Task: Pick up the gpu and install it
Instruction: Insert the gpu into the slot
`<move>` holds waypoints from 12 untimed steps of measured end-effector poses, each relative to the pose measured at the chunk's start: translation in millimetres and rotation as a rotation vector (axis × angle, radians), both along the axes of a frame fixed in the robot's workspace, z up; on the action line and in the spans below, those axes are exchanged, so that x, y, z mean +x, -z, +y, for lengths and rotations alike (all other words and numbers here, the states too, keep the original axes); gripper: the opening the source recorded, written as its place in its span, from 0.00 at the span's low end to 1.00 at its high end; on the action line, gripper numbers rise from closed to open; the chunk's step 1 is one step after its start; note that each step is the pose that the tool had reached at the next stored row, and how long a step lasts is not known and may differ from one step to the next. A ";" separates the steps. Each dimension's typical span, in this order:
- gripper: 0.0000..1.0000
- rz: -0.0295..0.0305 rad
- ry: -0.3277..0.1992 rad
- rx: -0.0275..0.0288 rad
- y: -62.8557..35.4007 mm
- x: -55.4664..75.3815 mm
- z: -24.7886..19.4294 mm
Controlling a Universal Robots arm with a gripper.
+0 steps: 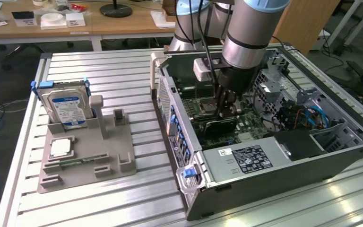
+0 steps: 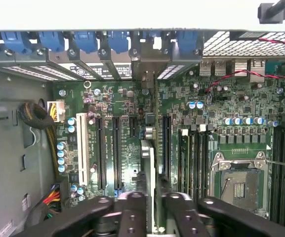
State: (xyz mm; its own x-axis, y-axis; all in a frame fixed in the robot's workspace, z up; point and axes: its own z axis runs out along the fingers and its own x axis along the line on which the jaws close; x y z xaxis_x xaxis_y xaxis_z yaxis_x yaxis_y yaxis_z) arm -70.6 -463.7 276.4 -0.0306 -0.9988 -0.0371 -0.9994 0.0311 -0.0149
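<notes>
Nearest the wrist camera we list the gripper: two black fingers closed edge-on around the gpu, a thin card standing upright between them, its lower edge down at the motherboard among the long black expansion slots.

Next, on the same board, we note a white slot beside the black ones, rows of blue-topped capacitors, and the open silver CPU socket. Beyond these we record a line of blue card-retention clips along the case's rear edge, with red wires crossing above the board.

In the exterior view we list the arm reaching down into the open computer case, which lies on its side on a slatted aluminium table. The gripper sits low inside, over the green board, and the gpu shows as a dark card beneath it.

On the exterior view's left we note a grey parts holder, well apart from the case. It carries a hard drive standing upright and a small square CPU chip lying flat.

Farthest, we record a wooden desk.
</notes>
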 end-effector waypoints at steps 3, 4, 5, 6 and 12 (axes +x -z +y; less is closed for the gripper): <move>0.10 0.0000 0.000 0.0000 0.0 0.0 0.0; 0.10 0.0000 0.000 0.0000 0.0 0.0 0.0; 0.11 0.0000 0.000 0.0000 0.0 0.0 0.0; 0.11 0.0000 0.000 -0.0001 0.0 0.0 0.0; 0.11 0.0000 0.000 0.0000 0.0 0.0 0.0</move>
